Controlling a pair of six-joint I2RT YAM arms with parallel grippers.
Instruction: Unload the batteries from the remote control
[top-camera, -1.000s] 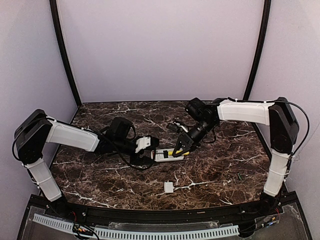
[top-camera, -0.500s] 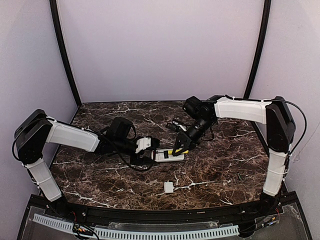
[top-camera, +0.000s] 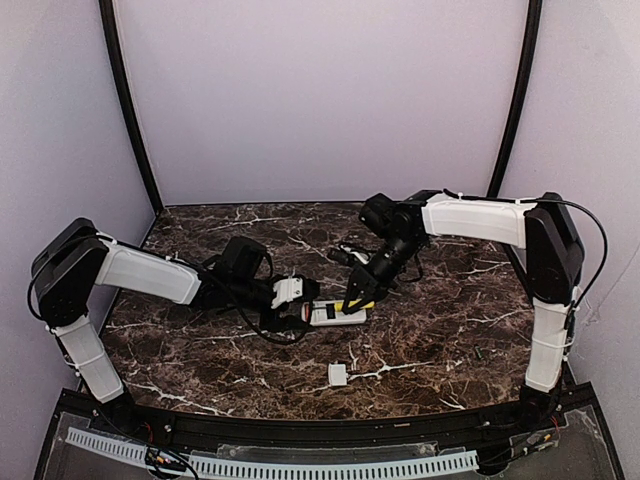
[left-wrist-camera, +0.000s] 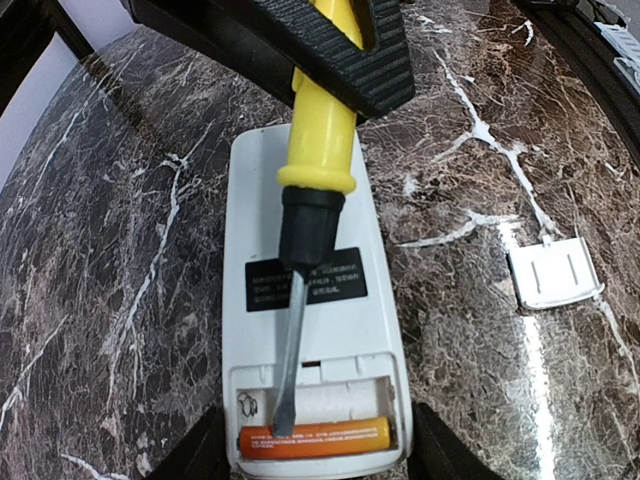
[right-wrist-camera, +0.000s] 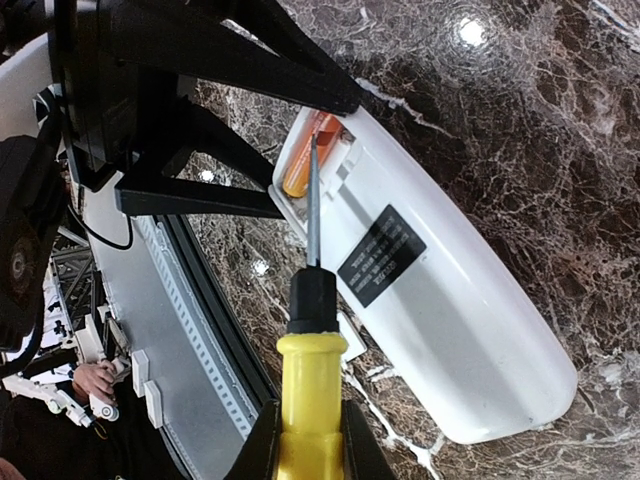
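The white remote control (left-wrist-camera: 310, 300) lies face down on the marble, its compartment open. One orange battery (left-wrist-camera: 315, 436) sits in the near slot; the other slot looks empty. My left gripper (left-wrist-camera: 318, 452) is shut on the compartment end, one finger at each side. My right gripper (right-wrist-camera: 308, 450) is shut on the yellow-handled screwdriver (right-wrist-camera: 310, 390). The blade tip (left-wrist-camera: 283, 425) rests on the battery's left end. In the top view the remote (top-camera: 338, 314) lies between the left gripper (top-camera: 303, 308) and the right gripper (top-camera: 360, 293). The battery also shows in the right wrist view (right-wrist-camera: 303, 165).
The small white square cover piece (top-camera: 338, 374) lies on the table in front of the remote, and also shows in the left wrist view (left-wrist-camera: 555, 272). A tiny dark slim object (top-camera: 478, 352) lies at the front right, too small to identify. Walls enclose the table at the back and sides.
My right arm has shifted a little to the left with the screwdriver, bringing the blade over the remote's compartment end. The left arm and the remote have barely moved.
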